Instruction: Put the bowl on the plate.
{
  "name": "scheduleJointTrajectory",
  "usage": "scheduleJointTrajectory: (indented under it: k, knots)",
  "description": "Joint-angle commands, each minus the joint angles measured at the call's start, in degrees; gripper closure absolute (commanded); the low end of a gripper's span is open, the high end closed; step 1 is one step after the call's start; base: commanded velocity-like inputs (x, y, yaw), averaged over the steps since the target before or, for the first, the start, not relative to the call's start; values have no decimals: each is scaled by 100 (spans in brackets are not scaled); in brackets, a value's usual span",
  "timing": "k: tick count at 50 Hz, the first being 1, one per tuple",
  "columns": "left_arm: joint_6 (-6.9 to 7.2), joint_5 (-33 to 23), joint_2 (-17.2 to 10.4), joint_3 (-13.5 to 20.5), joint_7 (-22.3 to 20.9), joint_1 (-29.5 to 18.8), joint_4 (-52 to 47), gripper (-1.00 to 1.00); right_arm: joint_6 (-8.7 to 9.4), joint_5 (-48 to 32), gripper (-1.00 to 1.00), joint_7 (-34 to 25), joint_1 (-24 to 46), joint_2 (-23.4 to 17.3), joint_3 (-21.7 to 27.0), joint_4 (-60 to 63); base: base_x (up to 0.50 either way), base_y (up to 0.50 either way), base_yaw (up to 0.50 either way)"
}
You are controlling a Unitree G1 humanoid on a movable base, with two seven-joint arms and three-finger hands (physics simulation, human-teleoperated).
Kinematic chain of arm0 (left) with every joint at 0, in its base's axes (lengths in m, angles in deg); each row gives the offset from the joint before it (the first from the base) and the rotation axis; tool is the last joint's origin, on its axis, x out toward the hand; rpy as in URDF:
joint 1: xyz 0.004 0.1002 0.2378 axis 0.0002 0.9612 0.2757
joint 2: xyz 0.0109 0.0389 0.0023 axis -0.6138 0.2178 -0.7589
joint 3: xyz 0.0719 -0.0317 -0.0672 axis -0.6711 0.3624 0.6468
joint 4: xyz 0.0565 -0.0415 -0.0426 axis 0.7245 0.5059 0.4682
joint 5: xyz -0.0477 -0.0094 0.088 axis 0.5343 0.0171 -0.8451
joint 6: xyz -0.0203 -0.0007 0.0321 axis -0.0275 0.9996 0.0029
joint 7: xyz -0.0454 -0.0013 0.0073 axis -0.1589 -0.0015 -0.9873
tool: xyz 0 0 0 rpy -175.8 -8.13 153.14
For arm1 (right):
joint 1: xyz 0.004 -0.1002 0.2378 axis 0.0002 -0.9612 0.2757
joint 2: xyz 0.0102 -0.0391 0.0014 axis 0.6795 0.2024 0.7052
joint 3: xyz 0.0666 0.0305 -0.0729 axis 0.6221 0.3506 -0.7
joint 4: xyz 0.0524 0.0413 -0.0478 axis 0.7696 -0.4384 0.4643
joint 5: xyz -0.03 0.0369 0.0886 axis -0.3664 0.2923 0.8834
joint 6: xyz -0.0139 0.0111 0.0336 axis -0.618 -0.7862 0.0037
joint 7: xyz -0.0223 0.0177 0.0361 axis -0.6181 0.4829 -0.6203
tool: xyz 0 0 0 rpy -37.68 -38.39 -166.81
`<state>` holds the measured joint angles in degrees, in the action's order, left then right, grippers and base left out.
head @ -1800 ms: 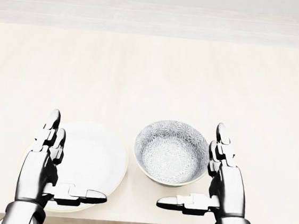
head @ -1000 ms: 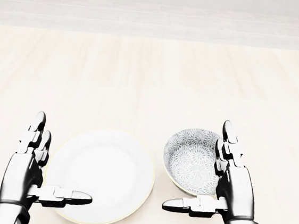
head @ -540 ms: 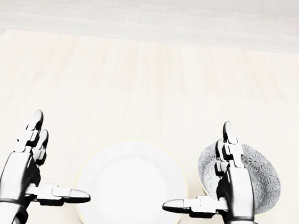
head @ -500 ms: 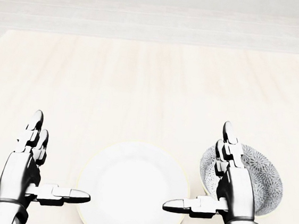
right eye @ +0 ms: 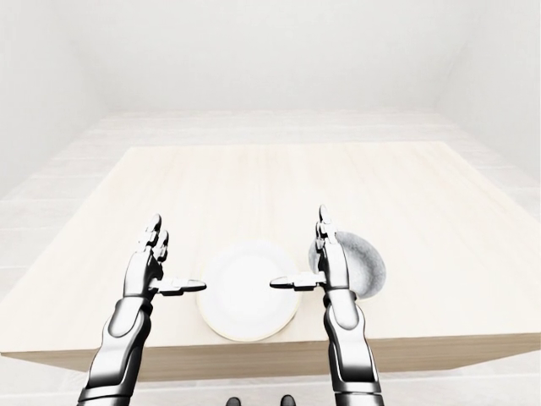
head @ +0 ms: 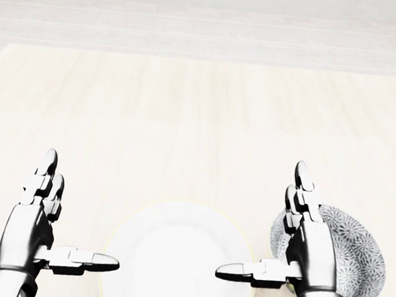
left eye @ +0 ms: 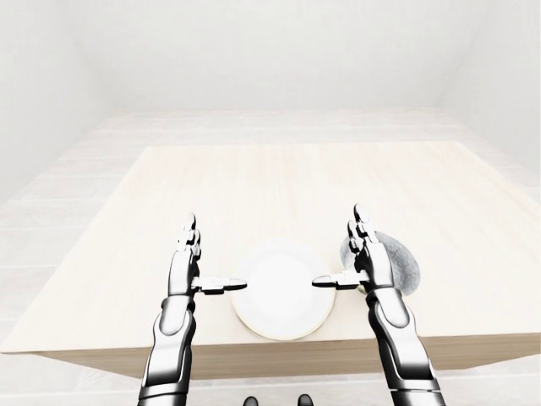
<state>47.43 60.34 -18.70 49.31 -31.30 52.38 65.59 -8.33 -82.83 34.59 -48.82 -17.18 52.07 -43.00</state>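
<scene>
A white plate (head: pixel 178 267) lies on the pale wooden table (left eye: pixel 296 186), low in the head view between my two hands. The grey patterned bowl (head: pixel 353 260) stands upright just to the plate's right, apart from it. My right hand (head: pixel 264 230) hovers open, palm facing left, and covers the bowl's left rim; its thumb points over the plate's right edge. My left hand (head: pixel 70 217) is open too, left of the plate, thumb pointing at it. Neither hand holds anything.
Plate and bowl sit close to the table's near edge (left eye: pixel 279 353). The table stretches wide toward the top of the views, ringed by pale plank floor (left eye: pixel 51 211) and white walls. My feet (left eye: pixel 275 399) show below the edge.
</scene>
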Motion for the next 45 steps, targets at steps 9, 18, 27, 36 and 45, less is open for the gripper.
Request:
scheduleJointTrajectory:
  k: [9,18,27,36,45]
  knots:
    - [-119,18,-20,33,-13,9,143,-100,30,-4,-100,17,85,-9,-25,-93,8,0,0]
    - [-114,14,-38,64,-2,17,103,-100,86,-171,-100,43,-5,-35,-67,-56,5,0,0]
    - [-113,-13,-41,62,-16,29,79,-100,294,-360,-100,236,-153,-71,134,345,0,0,0]
    - [-107,-63,-83,111,-78,157,-64,-100,294,-1063,-100,171,-464,-345,373,1472,0,0,0]
    - [239,-115,-250,396,-274,477,-710,-100,294,-1783,-100,-580,-969,-578,1088,2839,0,0,0]
